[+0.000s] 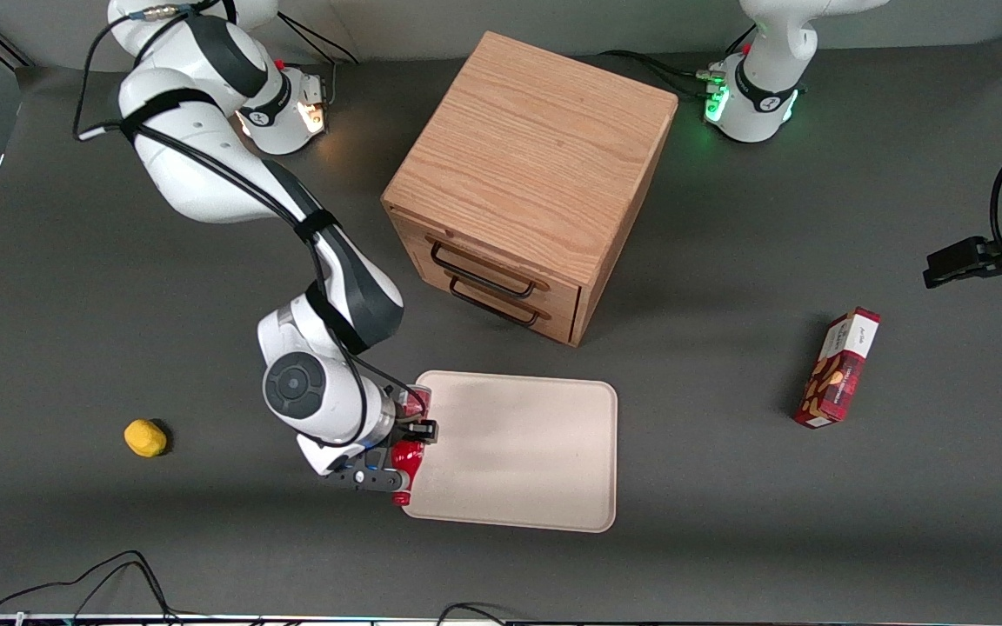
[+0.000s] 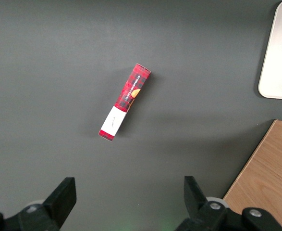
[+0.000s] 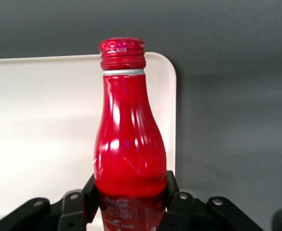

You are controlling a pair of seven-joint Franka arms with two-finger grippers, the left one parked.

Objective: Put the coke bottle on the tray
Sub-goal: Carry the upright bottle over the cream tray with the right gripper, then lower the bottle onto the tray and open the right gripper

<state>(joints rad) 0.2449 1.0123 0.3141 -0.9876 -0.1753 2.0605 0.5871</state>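
Observation:
My right gripper (image 1: 404, 455) is shut on the coke bottle (image 1: 409, 465), a slim red bottle with a red cap and white script. It holds the bottle lying sideways over the edge of the tray (image 1: 544, 461) at the working arm's end, cap toward the front camera. In the right wrist view the bottle (image 3: 128, 144) stands between the black fingers (image 3: 90, 195) of the gripper (image 3: 129, 197), with the pale beige tray (image 3: 40, 125) under it. The tray's corner also shows in the left wrist view (image 2: 280, 53).
A wooden two-drawer cabinet (image 1: 536, 174) stands farther from the front camera than the tray. A red snack box (image 1: 838, 369) lies toward the parked arm's end, also in the left wrist view (image 2: 125, 101). A small yellow object (image 1: 145, 437) lies toward the working arm's end.

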